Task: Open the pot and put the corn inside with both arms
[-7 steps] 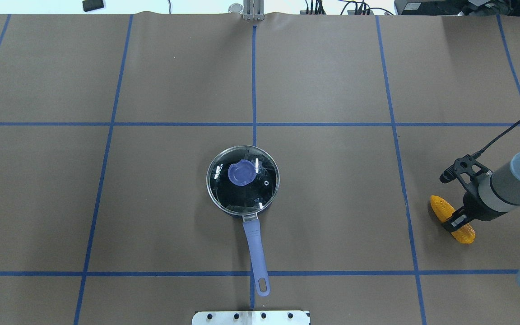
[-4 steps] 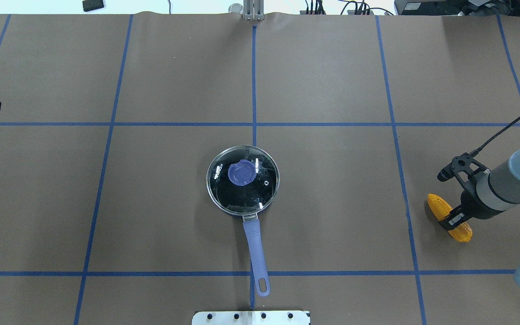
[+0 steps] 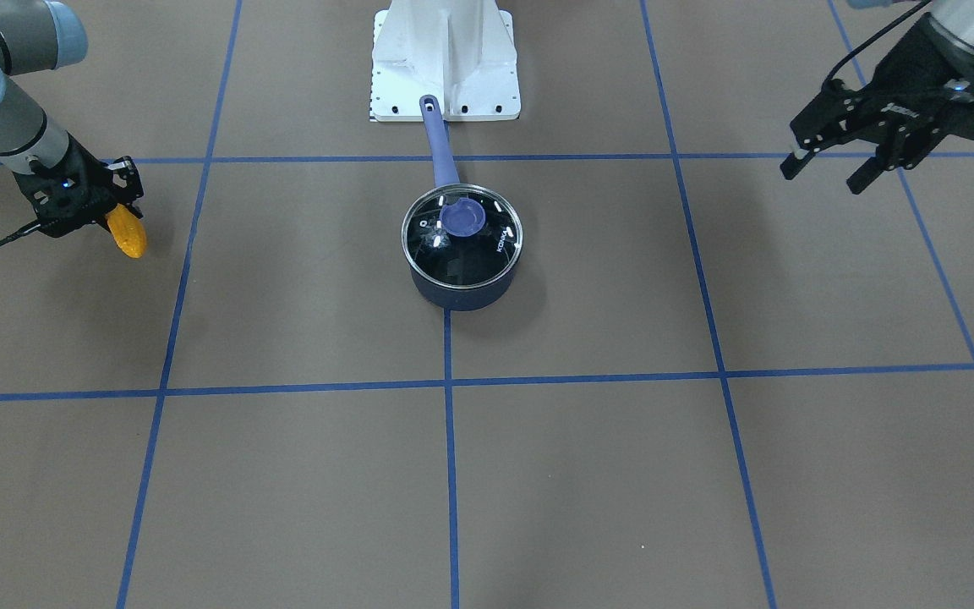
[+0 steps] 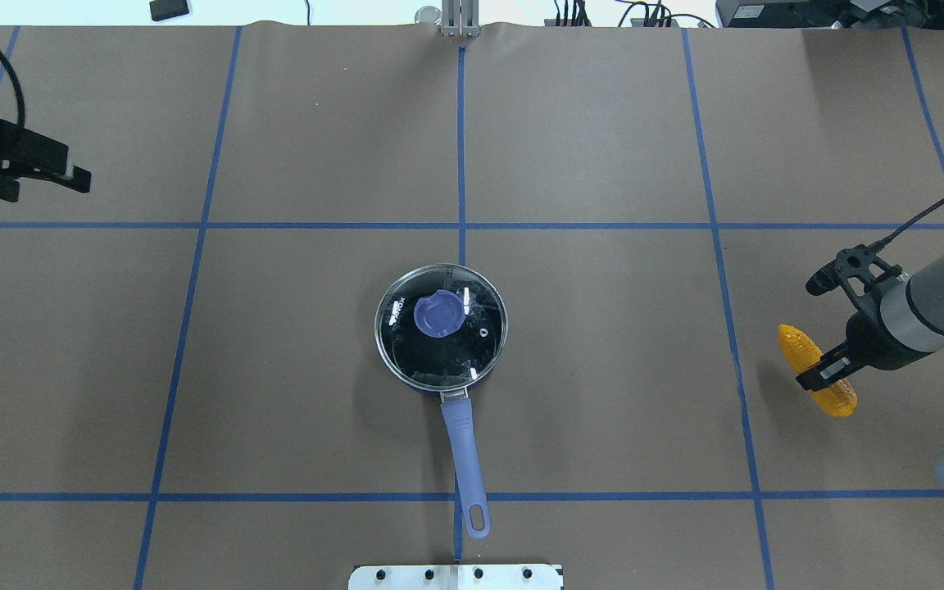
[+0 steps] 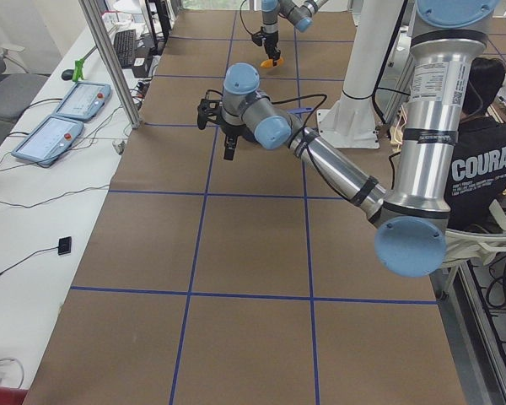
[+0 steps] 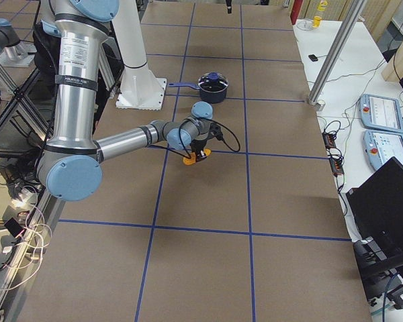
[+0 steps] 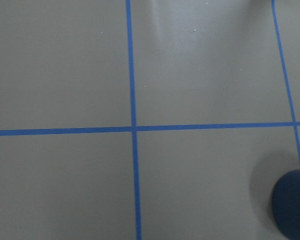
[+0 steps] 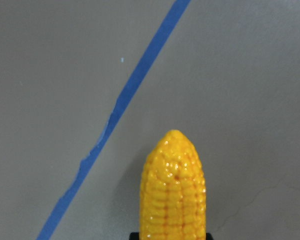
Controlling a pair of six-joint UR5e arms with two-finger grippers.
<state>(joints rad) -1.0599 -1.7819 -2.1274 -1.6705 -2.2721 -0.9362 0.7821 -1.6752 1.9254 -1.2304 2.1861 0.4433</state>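
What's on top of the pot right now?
A clear glass lid with a blue knob sits on the pot, closing it. Through the glass only black and glare show; contents cannot be made out.

The left wrist view's corner is cropping the saucepan (image 7: 291,206); the right's bottom edge is cropping the corn cob (image 8: 173,195)

Brown table (image 4: 603,393), blue tape grid (image 4: 461,225); pot (image 3: 462,296) standing on centre line.
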